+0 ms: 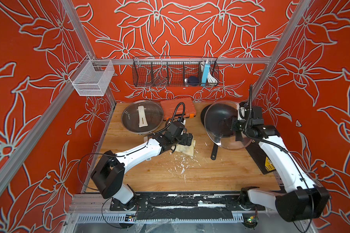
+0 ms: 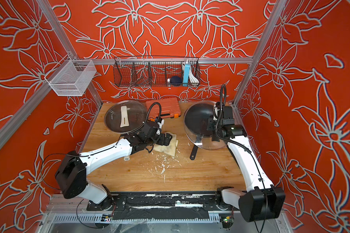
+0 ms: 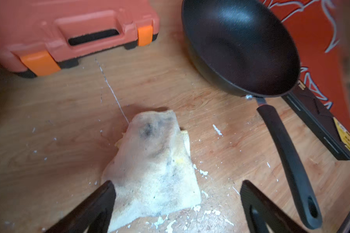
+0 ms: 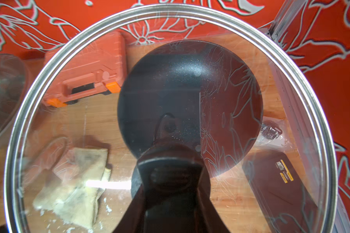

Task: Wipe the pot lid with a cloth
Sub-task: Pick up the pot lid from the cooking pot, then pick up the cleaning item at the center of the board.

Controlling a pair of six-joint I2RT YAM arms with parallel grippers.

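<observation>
Both stretched forward: left gripper (image 3: 177, 183) wide over cloth (image 3: 154, 161); right gripper (image 4: 171, 159) clamps knob (image 4: 166, 177) of tilted pot lid (image 4: 89, 113)

**White shells, black joints**

Left arm (image 1: 137, 151) and right arm (image 1: 279, 159) both show glossy white casings and bulky black elbow housings (image 1: 107, 173). A ribbed black hose (image 1: 250, 94) curls off each wrist. Left gripper (image 3: 177, 183): matte black wedge fingers.

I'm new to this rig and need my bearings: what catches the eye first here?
The large glass lid stands out: the right gripper holds it up above the black pan, on the right of the table. In the middle, the open left gripper hangs over the stained cream cloth, among white crumbs.
</observation>
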